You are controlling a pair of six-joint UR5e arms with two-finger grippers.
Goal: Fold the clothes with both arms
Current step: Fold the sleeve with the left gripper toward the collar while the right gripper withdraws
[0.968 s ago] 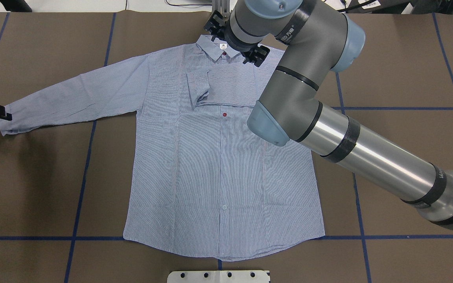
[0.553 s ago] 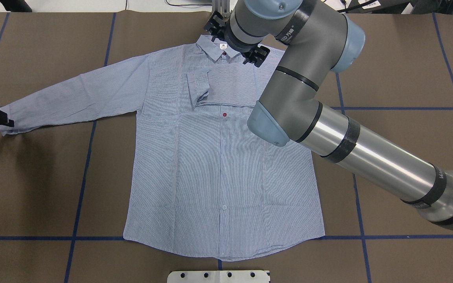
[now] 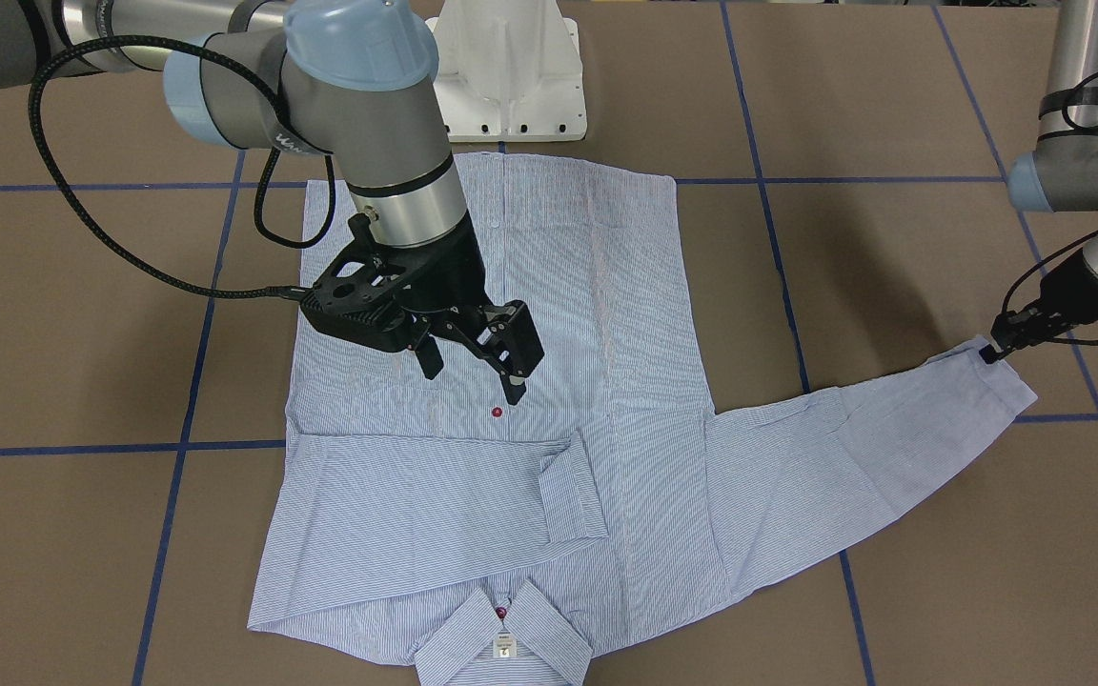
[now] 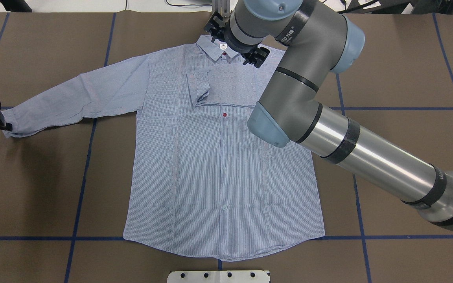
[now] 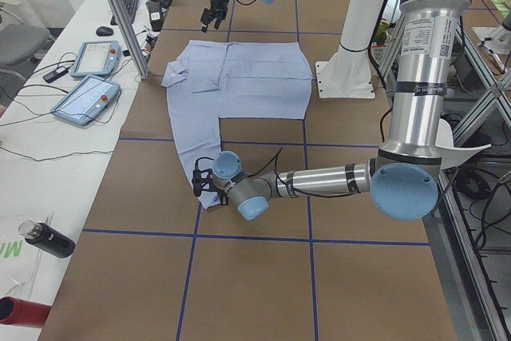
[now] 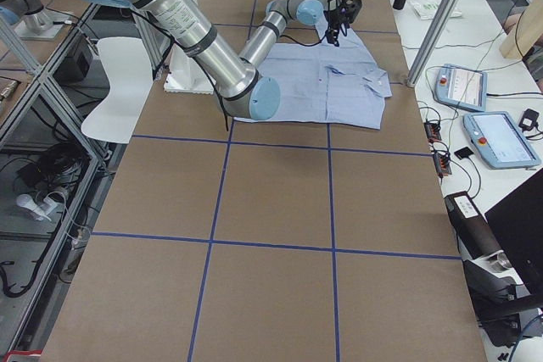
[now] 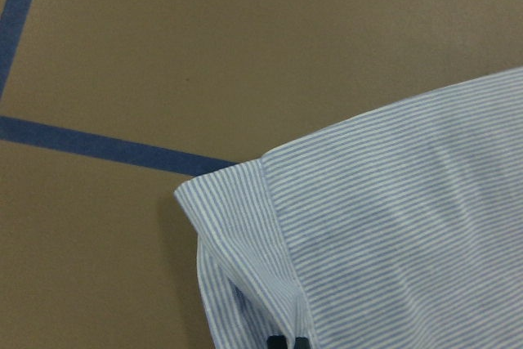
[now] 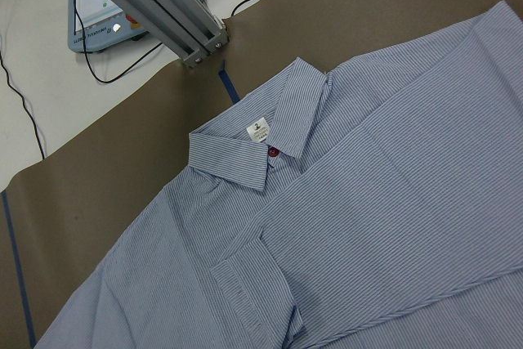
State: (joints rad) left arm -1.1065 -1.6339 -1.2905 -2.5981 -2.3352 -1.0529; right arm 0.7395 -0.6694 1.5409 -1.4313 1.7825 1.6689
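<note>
1. The right arm (image 4: 368, 153) is reaching far forward from the robot's right side, its silver forearm angling inward and its wrist turning the tool downward.
2. The right gripper (image 3: 473, 378) is hanging tilted, its two black fingers (image 3: 517, 354) spread apart and gripping nothing.
3. The left arm (image 5: 327, 180) is stretching far out to the robot's left, its forearm lying low and almost level.
4. The left gripper (image 3: 990, 353) is sitting low, its fingertips (image 7: 279, 340) pressed together and pinching the cuff edge of the shirt (image 3: 606, 286).
</note>
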